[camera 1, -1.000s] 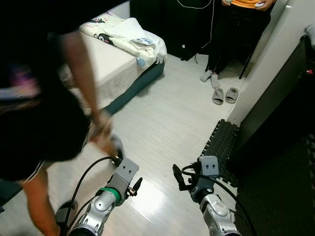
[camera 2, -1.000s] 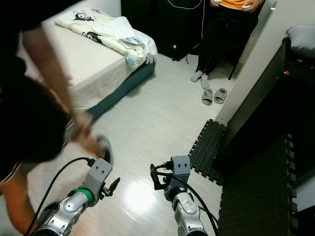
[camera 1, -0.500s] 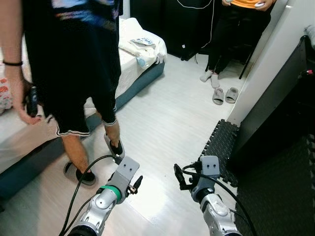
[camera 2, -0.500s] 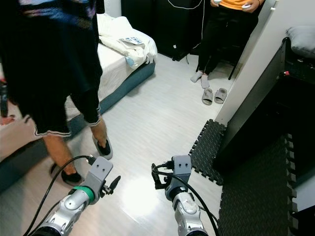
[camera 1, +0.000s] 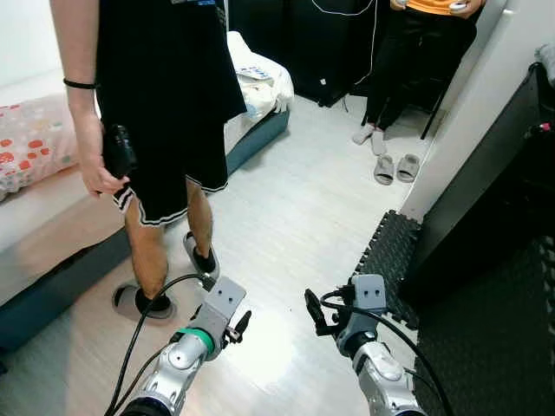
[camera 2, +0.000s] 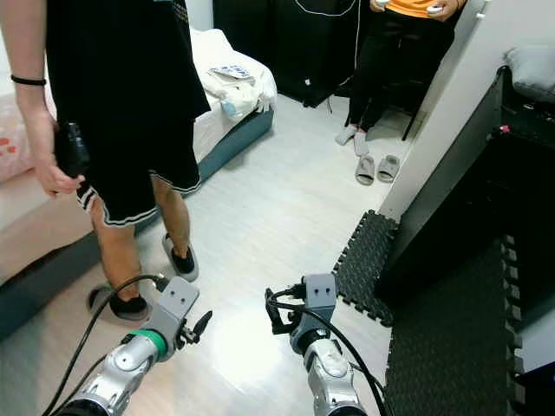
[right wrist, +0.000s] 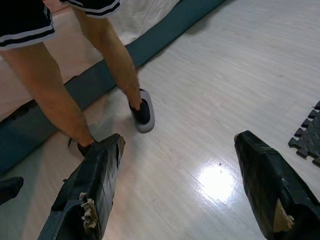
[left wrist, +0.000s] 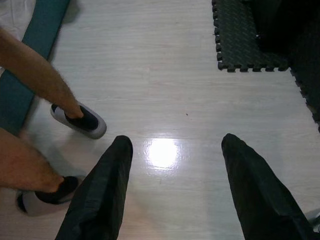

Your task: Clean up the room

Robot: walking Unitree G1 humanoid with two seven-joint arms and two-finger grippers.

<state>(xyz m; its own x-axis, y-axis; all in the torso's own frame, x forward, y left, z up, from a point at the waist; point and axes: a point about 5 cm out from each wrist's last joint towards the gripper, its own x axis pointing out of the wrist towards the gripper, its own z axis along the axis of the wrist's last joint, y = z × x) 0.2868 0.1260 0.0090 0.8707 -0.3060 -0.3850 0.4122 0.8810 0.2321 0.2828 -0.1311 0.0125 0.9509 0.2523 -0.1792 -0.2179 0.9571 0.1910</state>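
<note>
High over the pale wood floor [camera 1: 303, 217], the left pincer [left wrist: 172, 195] and the right pincer [right wrist: 180, 185] both hang released, fingers spread wide with nothing between them. No item to tidy lies within their reach; the likeliest candidates are the pair of grey slippers [camera 1: 395, 168] well ahead beside the seated person [camera 1: 416, 52], and the crumpled bedding [camera 1: 256, 82] on the bed [camera 1: 52, 217]. A standing person [camera 1: 160, 130] in black shorts is close on the robot's left, one slippered foot [left wrist: 80, 120] just beside the left pincer's path, holding a dark device [camera 1: 117, 152]. To do this step well, I judge the robot should hold both arms quiet until the legs are clear, then walk forward along the open strip of floor between bed and foam mat [camera 1: 390, 260] toward the slippers, keeping the fingers apart for the pickup. Compared with a second ago, the person has straightened from a deep bend over the floor and now stands upright, while both arms have barely shifted.
</note>
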